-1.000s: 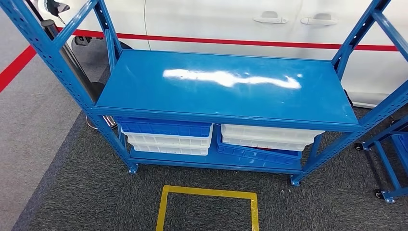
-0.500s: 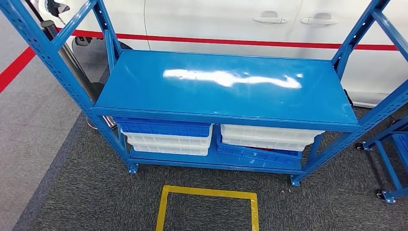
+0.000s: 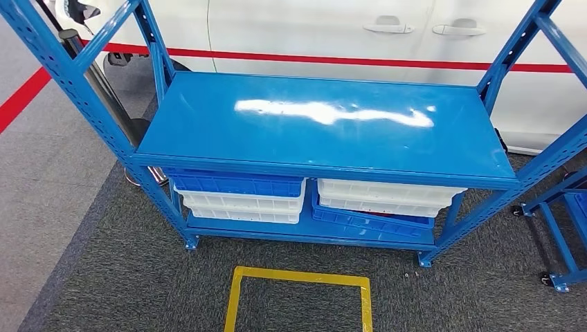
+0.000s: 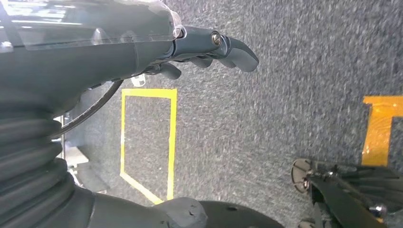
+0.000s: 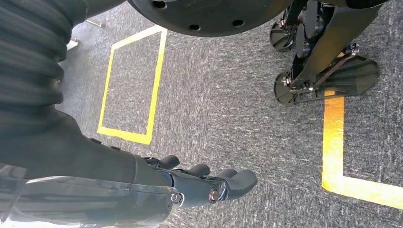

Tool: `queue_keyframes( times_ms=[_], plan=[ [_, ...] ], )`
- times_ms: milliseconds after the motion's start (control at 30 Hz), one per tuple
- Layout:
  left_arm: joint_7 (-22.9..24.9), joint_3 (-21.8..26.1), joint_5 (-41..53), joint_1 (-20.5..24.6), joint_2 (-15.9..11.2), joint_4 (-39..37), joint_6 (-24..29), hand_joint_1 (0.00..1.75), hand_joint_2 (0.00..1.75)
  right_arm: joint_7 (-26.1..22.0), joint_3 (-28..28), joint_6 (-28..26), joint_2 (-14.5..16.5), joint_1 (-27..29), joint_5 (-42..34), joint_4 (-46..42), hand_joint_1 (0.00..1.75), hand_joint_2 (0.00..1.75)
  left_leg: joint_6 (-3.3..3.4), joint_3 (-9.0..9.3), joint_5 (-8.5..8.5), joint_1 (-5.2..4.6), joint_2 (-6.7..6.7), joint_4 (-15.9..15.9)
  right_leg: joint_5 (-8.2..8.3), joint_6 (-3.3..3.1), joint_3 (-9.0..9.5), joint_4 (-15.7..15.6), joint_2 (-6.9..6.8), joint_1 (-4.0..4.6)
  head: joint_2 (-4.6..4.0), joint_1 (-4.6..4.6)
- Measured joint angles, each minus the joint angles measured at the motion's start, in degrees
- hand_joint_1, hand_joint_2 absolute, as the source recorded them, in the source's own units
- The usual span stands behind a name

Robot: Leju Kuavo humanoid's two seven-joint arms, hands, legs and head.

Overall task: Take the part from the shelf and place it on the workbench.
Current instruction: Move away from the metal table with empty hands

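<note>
Left hand [image 4: 209,50] empty, fingers loosely extended over carpet [image 4: 285,95]; right hand [image 5: 209,183] likewise empty.

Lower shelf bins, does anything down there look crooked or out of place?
Yes. On the right of the lower shelf, the blue bin under the white bins lies tilted, its left end higher than its right. The left stack sits level.

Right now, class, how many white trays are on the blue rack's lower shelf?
4: two white trays stacked at the left under a blue one, two at the right atop a tilted blue tray. Others may be hidden.
</note>
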State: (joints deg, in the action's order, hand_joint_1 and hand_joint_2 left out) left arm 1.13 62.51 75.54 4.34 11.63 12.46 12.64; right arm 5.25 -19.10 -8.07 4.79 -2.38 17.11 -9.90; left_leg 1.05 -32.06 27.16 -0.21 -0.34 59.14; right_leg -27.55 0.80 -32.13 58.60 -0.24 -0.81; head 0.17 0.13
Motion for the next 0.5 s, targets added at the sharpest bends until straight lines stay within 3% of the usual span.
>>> queue_keyframes(
  times_ms=[133,167,267,300,400,500],
  plan=[
    [-0.3,0.0,-0.2,0.0,0.0,0.0,0.4,0.0,1.75,0.0,-0.5,0.1,0.0,0.0,-0.1,0.0,0.0,1.75,0.0,0.0,0.0,0.0,0.0,0.0,0.0,0.0,0.0,0.0,0.0,0.0,0.0,0.0],
    [-0.4,0.0,-0.2,0.0,0.0,0.0,0.4,0.0,1.31,0.0,-0.6,0.1,0.0,0.0,-0.1,0.0,0.0,1.75,0.0,0.0,0.0,0.0,0.0,0.0,0.0,0.0,0.0,0.0,0.0,0.0,0.0,0.0],
    [-0.7,0.0,-0.3,-0.1,0.0,0.0,0.6,0.0,0.0,-0.3,-0.7,0.1,0.0,0.0,-0.3,0.0,0.0,0.44,0.0,0.0,0.0,0.0,0.0,0.0,0.0,0.0,0.0,0.0,0.0,0.01,0.0,0.0],
    [-0.9,0.0,-0.3,0.0,0.0,0.0,0.8,0.0,0.0,-0.5,-0.8,0.1,0.0,0.0,-0.4,0.0,0.0,0.0,0.0,0.01,0.0,0.0,0.0,0.0,0.0,0.0,0.0,0.0,0.0,0.01,0.0,0.0],
    [-3.5,-0.2,0.4,0.0,0.0,0.0,3.0,0.0,0.0,-2.1,-1.1,-0.3,0.3,0.0,-0.3,0.0,0.0,0.0,0.0,0.01,0.0,0.01,0.0,0.0,0.0,0.0,0.0,0.0,0.0,0.01,0.0,0.01],
    [-12.1,-1.0,1.0,0.0,0.3,0.0,7.8,0.0,0.0,-7.1,-1.7,-0.9,1.1,-0.1,-0.9,0.0,0.0,0.0,0.0,0.01,0.0,0.02,0.0,0.0,0.0,0.0,0.0,0.0,0.0,0.02,0.0,0.0]
  ],
)
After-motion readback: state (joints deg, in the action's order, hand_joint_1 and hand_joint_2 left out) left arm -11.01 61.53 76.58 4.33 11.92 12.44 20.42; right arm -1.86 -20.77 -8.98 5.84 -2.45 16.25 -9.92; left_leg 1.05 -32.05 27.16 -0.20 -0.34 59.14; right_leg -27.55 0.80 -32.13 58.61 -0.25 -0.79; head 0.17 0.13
